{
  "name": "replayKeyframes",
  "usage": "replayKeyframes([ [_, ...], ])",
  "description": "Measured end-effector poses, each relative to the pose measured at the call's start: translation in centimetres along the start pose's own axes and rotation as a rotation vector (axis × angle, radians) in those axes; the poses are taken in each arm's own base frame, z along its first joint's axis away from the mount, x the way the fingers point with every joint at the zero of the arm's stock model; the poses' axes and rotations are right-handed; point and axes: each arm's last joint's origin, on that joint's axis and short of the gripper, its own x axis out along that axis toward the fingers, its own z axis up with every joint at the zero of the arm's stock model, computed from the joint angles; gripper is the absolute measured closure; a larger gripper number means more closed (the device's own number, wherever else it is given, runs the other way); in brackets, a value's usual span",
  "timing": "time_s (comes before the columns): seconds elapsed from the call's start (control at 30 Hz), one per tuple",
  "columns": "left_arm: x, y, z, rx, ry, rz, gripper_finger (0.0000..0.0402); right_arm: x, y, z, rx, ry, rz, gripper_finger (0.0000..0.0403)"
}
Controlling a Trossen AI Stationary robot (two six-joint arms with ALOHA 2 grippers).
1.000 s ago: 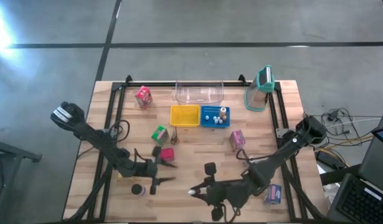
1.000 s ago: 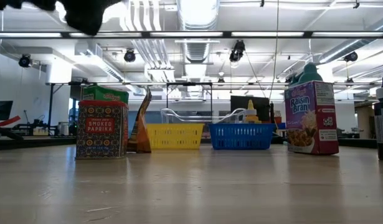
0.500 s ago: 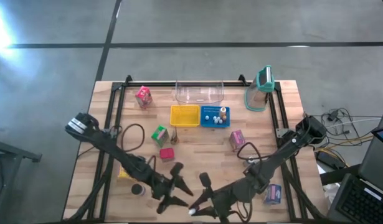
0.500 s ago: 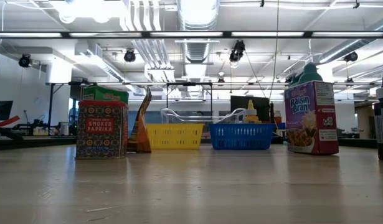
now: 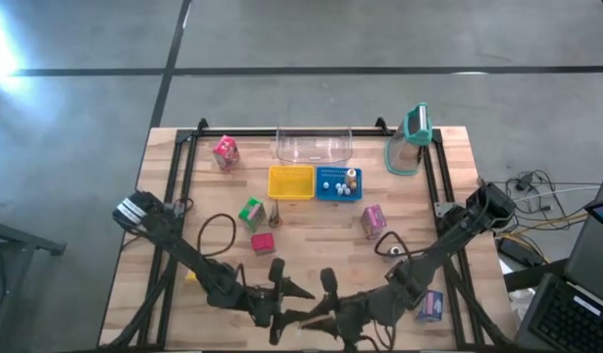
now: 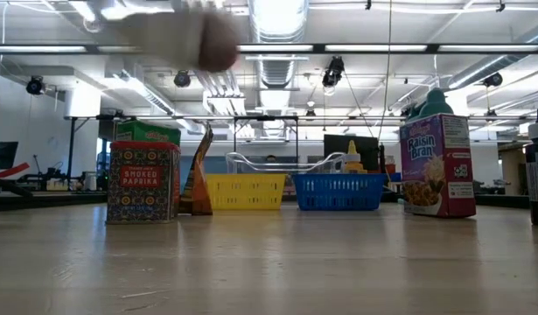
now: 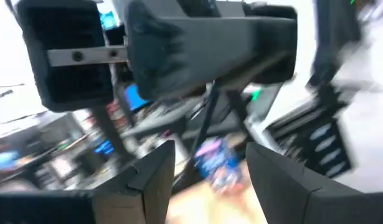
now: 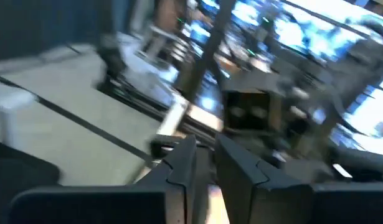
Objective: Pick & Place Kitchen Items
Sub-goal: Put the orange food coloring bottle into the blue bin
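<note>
Small cartons stand on the wooden table: pink [image 5: 226, 152], green [image 5: 250, 213], red [image 5: 263, 243], purple [image 5: 374, 220] and blue [image 5: 430, 306]. A dark disc [image 5: 218, 297] lies near the left arm. Tiny white balls sit in the blue basket [image 5: 338, 183]. My left gripper [image 5: 281, 299] hovers over the near edge at the middle, open, with nothing between its fingers [image 7: 155, 180]. My right gripper [image 5: 319, 316] is close beside it and faces it. At the top of the low view is a pale blurred shape [image 6: 194, 39] that I cannot identify.
A yellow basket [image 5: 290, 181], a clear tub [image 5: 314, 147] and a clear jug with a teal lid [image 5: 409, 142] stand along the far side. A black frame rail [image 5: 174, 196] runs along each side. In the low view a paprika carton [image 6: 143, 182] and a raisin bran carton [image 6: 437, 166] stand upright.
My left gripper has swung from beside the dark disc toward the table's right and near edge. It rolled about its own axis and now sits close to my right gripper. A small white spot that showed at my right gripper's tip no longer shows.
</note>
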Motion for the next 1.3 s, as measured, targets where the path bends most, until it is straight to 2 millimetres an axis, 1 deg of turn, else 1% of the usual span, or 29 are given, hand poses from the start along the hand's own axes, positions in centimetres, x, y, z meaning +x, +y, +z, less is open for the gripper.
replayKeyframes([
  [0.1, -1.0, 0.4, 0.2, 0.095, 0.152, 0.139, 0.0197, -0.5, -0.5, -0.6, -0.020, 0.119, -0.139, 0.0358],
  [0.17, -2.1, 0.9, 0.7, 0.117, 0.245, 0.225, 0.0197, -1.4, -0.8, -1.2, -0.001, 0.223, -0.238, 0.0364],
  [0.27, -4.5, 1.1, 1.1, 0.090, 0.331, 0.208, 0.0197, -2.7, -1.2, -2.6, 0.065, 0.363, -0.311, 0.0376],
  [0.4, -7.7, 2.1, 0.7, -0.072, 0.445, 0.169, 0.0197, -3.8, -1.0, -5.6, 0.149, 0.528, -0.313, 0.0391],
  [0.43, -8.3, 2.5, 0.4, -0.134, 0.467, 0.181, 0.0197, -4.0, -0.8, -6.3, 0.167, 0.558, -0.297, 0.0393],
  [0.5, -9.6, 3.0, -0.7, -0.205, 0.518, 0.199, 0.0197, -3.8, -0.4, -7.3, 0.210, 0.580, -0.244, 0.0394],
  [0.6, -10.8, 3.4, -2.0, -0.308, 0.539, 0.226, 0.0197, -3.6, 0.4, -9.4, 0.218, 0.653, -0.206, 0.0394],
  [0.67, -11.2, 3.4, -2.4, -0.303, 0.555, 0.170, 0.0197, -3.6, 0.7, -10.4, 0.256, 0.690, -0.217, 0.0394],
  [0.77, -11.2, 2.9, -2.5, -0.229, 0.591, -0.018, 0.0197, -3.6, 0.8, -10.7, 0.344, 0.705, -0.233, 0.0394],
  [0.87, -9.9, 2.7, -1.3, -0.236, 0.584, -0.172, 0.0197, -3.8, 1.0, -10.8, 0.356, 0.723, -0.236, 0.0394],
  [0.97, -8.3, 2.4, -0.2, -0.188, 0.643, -0.226, 0.0197, -3.9, 1.0, -10.7, 0.344, 0.714, -0.242, 0.0394],
  [1.1, -6.1, 1.5, 1.0, -0.037, 0.792, -0.265, 0.0197, -3.7, 0.1, -10.8, 0.325, 0.708, -0.306, 0.0394],
  [1.2, -4.5, 0.3, 1.2, 0.092, 0.906, -0.315, 0.0197, -3.6, -0.5, -11.0, 0.318, 0.725, -0.329, 0.0394],
  [1.3, -2.8, -1.1, 1.4, 0.166, 0.993, -0.363, 0.0197, -3.5, -0.8, -11.1, 0.305, 0.729, -0.331, 0.0394],
])
